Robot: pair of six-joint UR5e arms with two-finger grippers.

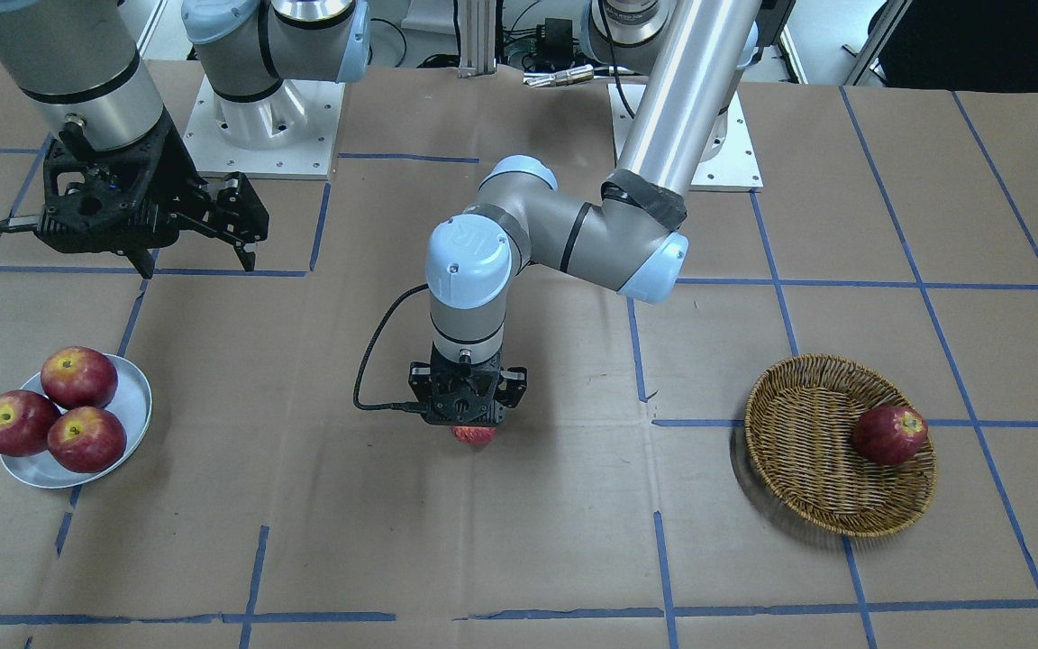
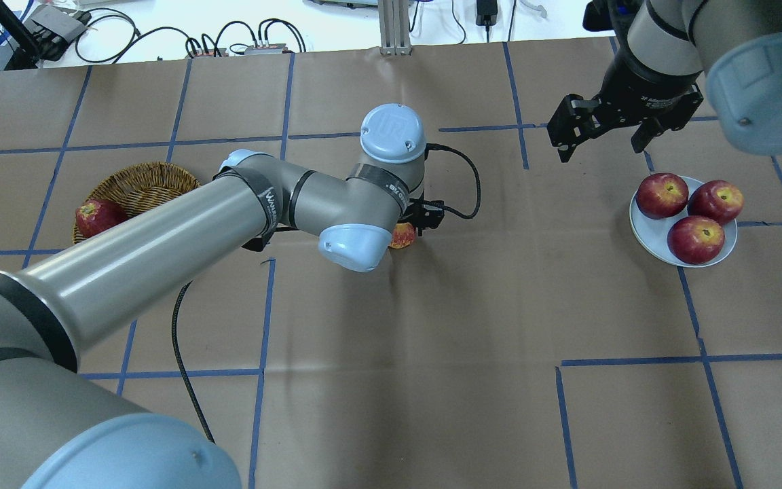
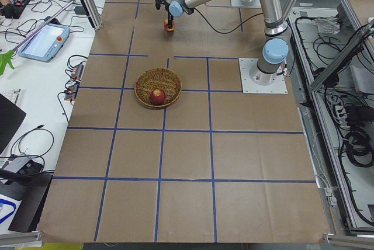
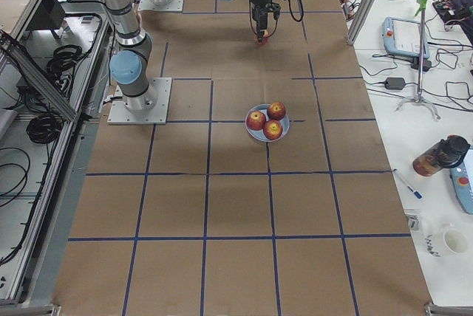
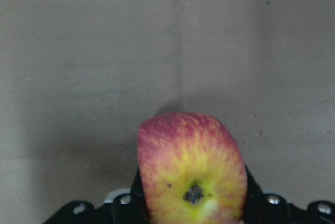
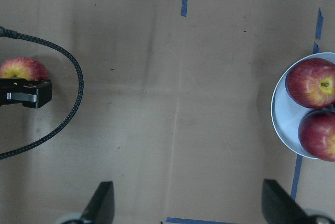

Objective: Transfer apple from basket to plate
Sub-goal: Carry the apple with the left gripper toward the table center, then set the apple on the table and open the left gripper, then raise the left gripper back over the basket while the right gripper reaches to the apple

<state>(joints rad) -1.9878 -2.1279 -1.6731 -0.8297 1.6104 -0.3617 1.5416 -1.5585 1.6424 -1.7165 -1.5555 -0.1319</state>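
My left gripper (image 1: 472, 431) is opening to let go of the apple (image 1: 474, 438), red with a yellow-orange blush, low over the middle of the table. The apple fills the bottom of the left wrist view (image 5: 192, 166), with black fingers on both sides. It also shows in the overhead view (image 2: 402, 236). The wicker basket (image 1: 798, 451) lies on my left and holds one dark-red apple (image 1: 890, 434). The pale plate (image 1: 133, 404) lies on my right and carries three deep-red apples (image 1: 77, 377). My right gripper (image 1: 197, 261) is open and empty, behind the plate (image 2: 642, 231).
Brown paper with blue tape lines covers the table (image 1: 519, 559). The left wrist's black cable (image 1: 375, 361) loops beside the gripper. The two arm bases (image 1: 258, 126) stand at the robot's edge of the table.
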